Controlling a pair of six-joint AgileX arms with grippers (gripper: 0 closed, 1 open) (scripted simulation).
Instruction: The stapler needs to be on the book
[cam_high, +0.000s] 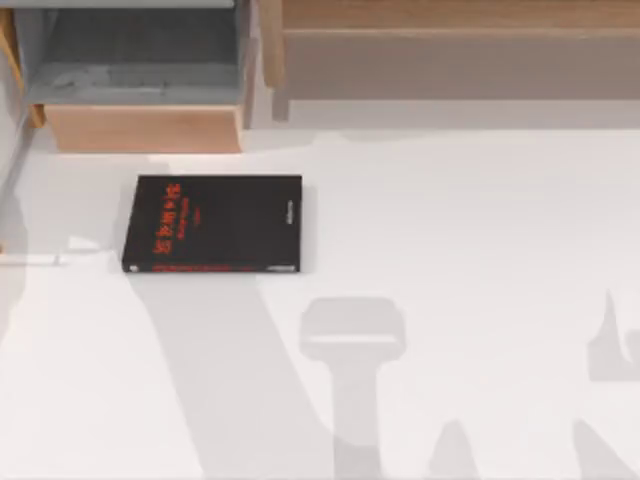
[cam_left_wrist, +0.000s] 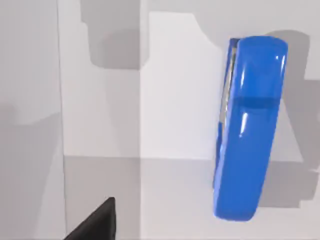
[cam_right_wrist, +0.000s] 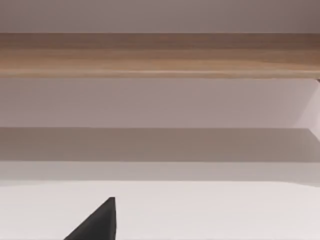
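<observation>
While the book (cam_high: 212, 224) lies flat on the white table (cam_high: 460, 240) toward its left side, below an open wooden drawer (cam_high: 143, 127), the stapler (cam_left_wrist: 250, 127) rests on a pale surface in the left wrist view. A dark tip of the left end effector (cam_left_wrist: 95, 222) shows there, and of the right end effector (cam_right_wrist: 95, 222) facing a wooden shelf (cam_right_wrist: 160, 55); whether either is open or closed cannot be told.

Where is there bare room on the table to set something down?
The table is bare right of the book and along the whole near edge. The back is crowded by the wooden shelf and box.
</observation>
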